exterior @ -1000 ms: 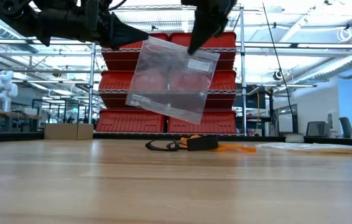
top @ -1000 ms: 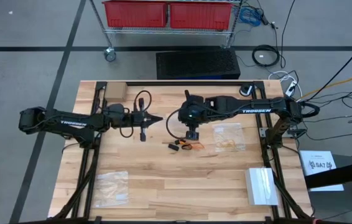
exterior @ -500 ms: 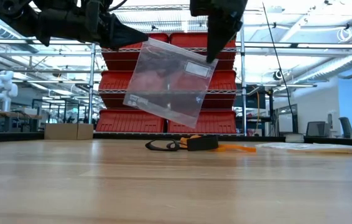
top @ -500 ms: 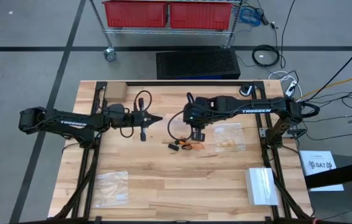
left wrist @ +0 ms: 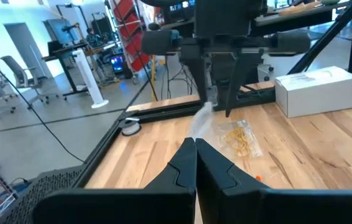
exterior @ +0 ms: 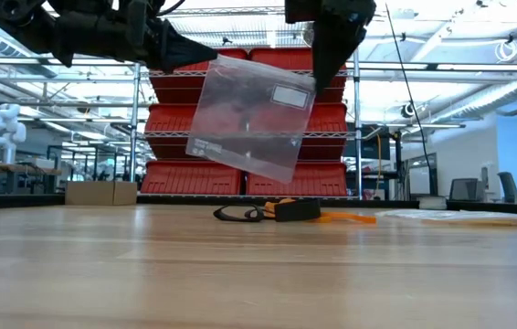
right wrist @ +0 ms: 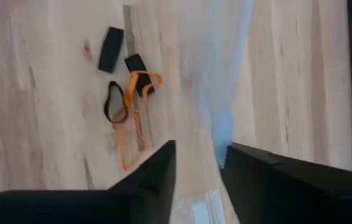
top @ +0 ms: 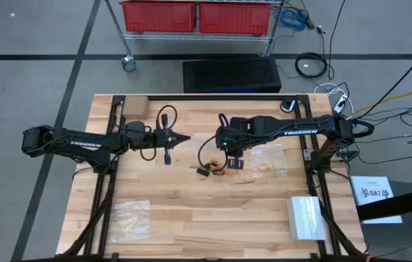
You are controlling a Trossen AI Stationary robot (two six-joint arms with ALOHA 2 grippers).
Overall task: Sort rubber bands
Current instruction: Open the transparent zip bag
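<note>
A clear plastic bag (exterior: pixel 249 119) hangs in the air above the middle of the table, and my left gripper (exterior: pixel 195 55) is shut on it. My right gripper (right wrist: pixel 198 165) points down at the bag's other upper corner (exterior: pixel 309 87). It is open, and the bag's top edge (right wrist: pixel 222 134) stands between its fingers. Orange and black rubber bands (top: pixel 217 171) lie loose on the wood under the bag, also seen in the right wrist view (right wrist: pixel 129 109). A second clear bag (top: pixel 268 161) holding yellow-tan bands lies flat to their right. My left gripper pinches the clear bag's upper corner (exterior: pixel 207 62) between its two fingers, which lie level and come from the table's left. The bag hangs tilted below and beyond the fingertips (left wrist: pixel 196 152), clear of the table. My right gripper's fingers (right wrist: pixel 163 177) stand on either side of the bag's top edge; I cannot tell whether they touch it.
An empty clear bag (top: pixel 131 218) lies near the front left. A white box (top: pixel 306 217) stands at the front right and a small cardboard box (top: pixel 135 108) at the far left. Bare wood lies between them.
My right gripper has gone toward the table's right edge along the bag's top edge, from about its middle to its corner. The bag has stayed hanging from my left gripper.
</note>
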